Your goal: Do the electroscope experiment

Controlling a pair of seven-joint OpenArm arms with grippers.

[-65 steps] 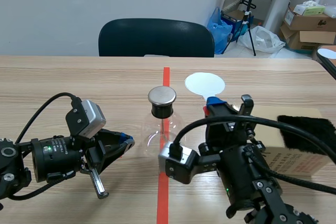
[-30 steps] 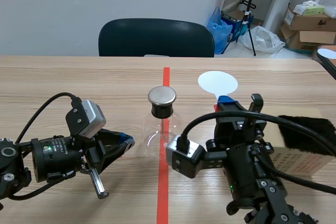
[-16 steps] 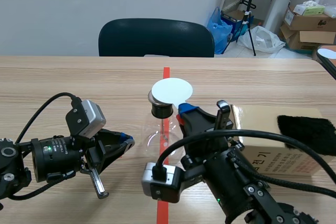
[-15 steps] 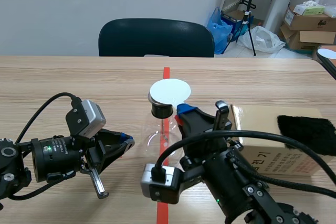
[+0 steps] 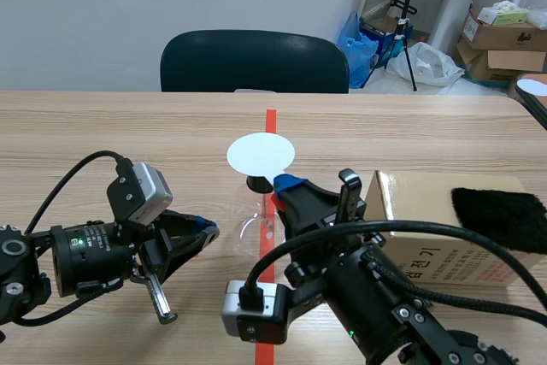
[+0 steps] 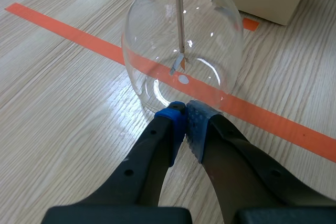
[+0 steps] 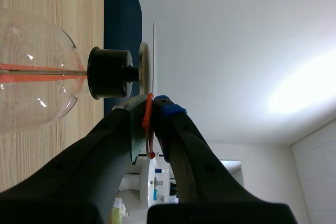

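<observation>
a cardboard box (image 5: 427, 241) is seen on the table (image 5: 128, 130), beside the glass flask (image 6: 184, 51). the white disc (image 5: 261, 153) is held just over its metal cap (image 7: 143, 72) (contact cannot be told), its handle pinched by the right gripper (image 7: 149, 106). the left gripper (image 6: 185, 116), fingers met on nothing, is set at the flask's base.

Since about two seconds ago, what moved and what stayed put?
The right gripper, shut on the white disc, carried it left from near the box to over the metal cap of the flask. The left gripper stayed shut by the flask; flask and box unmoved.
</observation>
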